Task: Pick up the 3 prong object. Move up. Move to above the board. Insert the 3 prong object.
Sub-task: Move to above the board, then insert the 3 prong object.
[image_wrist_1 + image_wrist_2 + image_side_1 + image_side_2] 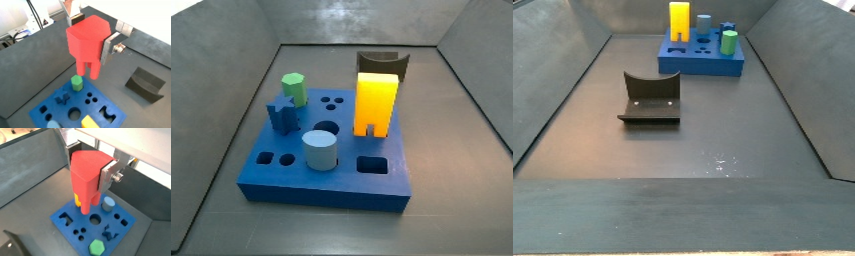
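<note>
My gripper (92, 37) is shut on the 3 prong object (87, 42), a tall red block with thin prongs hanging below. Both wrist views show it between the silver fingers (107, 175). It hangs well above the board (41, 107), a thick blue square block with shaped holes, which also shows in the wrist view (125, 228) and in both side views (338, 196) (700, 66). Three small round holes (333, 102) lie in the board's top. Neither side view shows the gripper or the red object.
A yellow two-legged block (374, 102), a green hexagonal peg (293, 88), a blue star peg (281, 115) and a pale blue cylinder (319, 150) stand in the board. The dark fixture (651, 98) stands on the floor apart from it. Grey walls ring the floor.
</note>
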